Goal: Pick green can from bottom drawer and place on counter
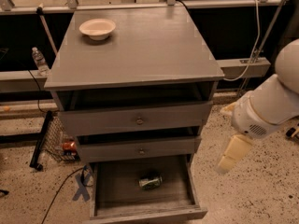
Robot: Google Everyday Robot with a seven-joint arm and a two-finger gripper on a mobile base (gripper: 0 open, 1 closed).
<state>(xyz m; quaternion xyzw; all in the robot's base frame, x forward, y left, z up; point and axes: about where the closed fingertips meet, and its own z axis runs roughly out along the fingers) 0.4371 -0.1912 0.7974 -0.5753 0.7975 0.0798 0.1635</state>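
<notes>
While the green can [150,181] is lying in the bottom drawer [117,188], the empty tool [230,157] — wide open — is hovering alongside; next, reaching in.

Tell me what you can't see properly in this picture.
Camera view:
The green can in the bottom drawer: too small to read its label.
The upper drawers: insides hidden in shadow under the counter.
The gripper, low and right of the bottom drawer: its arm is cut off by the right edge.
The bottom drawer's front panel: partly cut by the lower edge.
</notes>
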